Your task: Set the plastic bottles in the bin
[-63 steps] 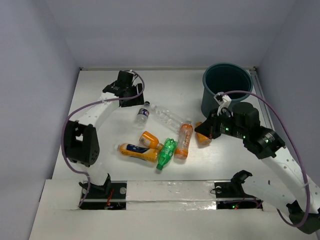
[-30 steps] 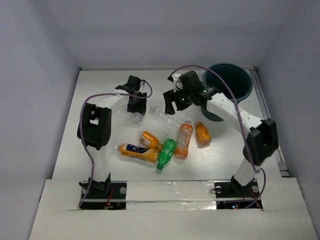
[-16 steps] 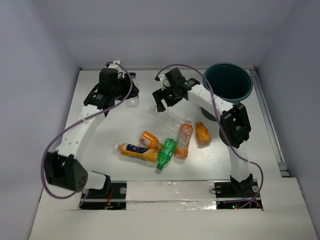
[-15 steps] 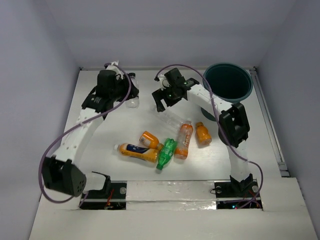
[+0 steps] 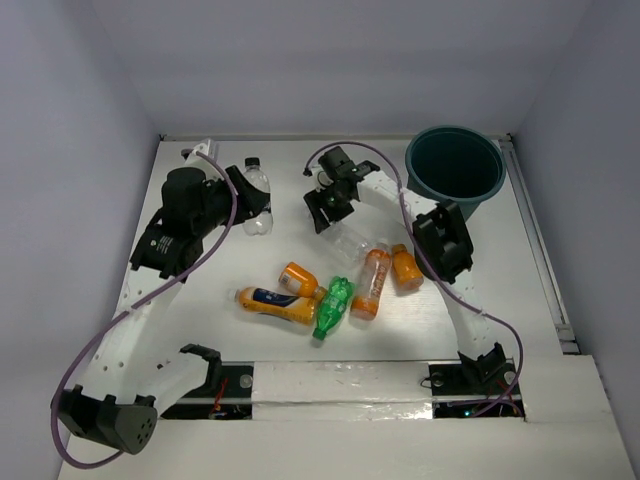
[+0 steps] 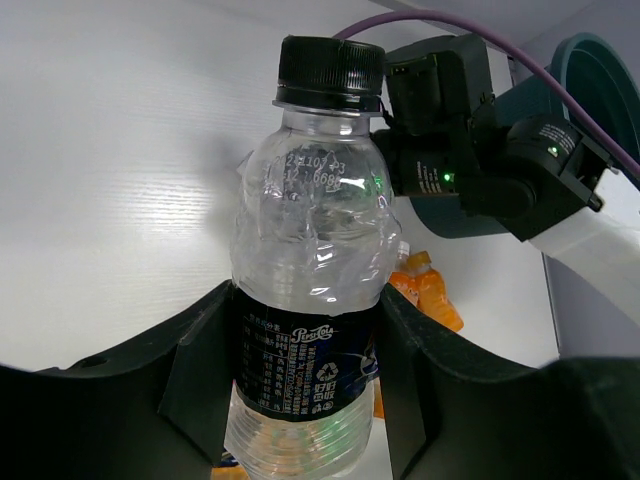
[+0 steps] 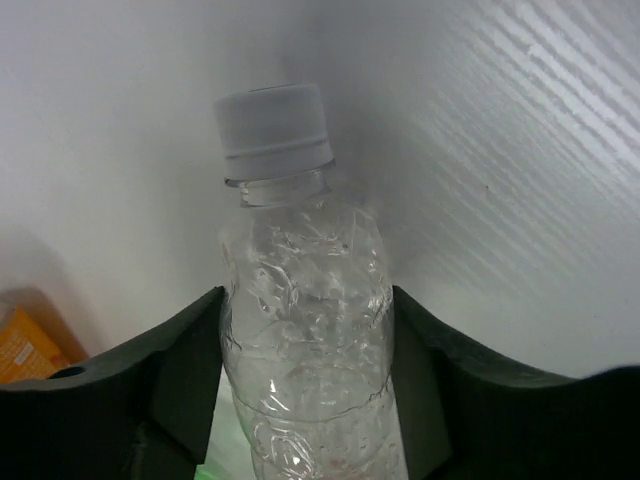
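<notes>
My left gripper (image 6: 305, 380) is shut on a clear bottle (image 6: 315, 230) with a black cap and dark label, held above the table's back left (image 5: 257, 195). My right gripper (image 7: 305, 400) is low on the table, its fingers pressed against both sides of a second clear bottle (image 7: 300, 290), which has a white cap and lies at mid-table (image 5: 350, 240). Nearer the front lie two stubby orange bottles (image 5: 299, 279) (image 5: 405, 268), a longer orange one (image 5: 370, 283), an orange one with a dark blue label (image 5: 272, 303) and a green one (image 5: 333, 308). The dark teal bin (image 5: 455, 170) stands at the back right.
White walls close the table at the back and on both sides. The right arm (image 5: 440, 240) stretches between the bin and the loose bottles. A purple cable (image 5: 345, 150) loops above the right wrist. A raised white strip (image 5: 340, 380) runs along the near edge.
My left arm has swung left and nearer, carrying the black-capped bottle. My right gripper has dropped onto the white-capped bottle and its fingers have closed in on it.
</notes>
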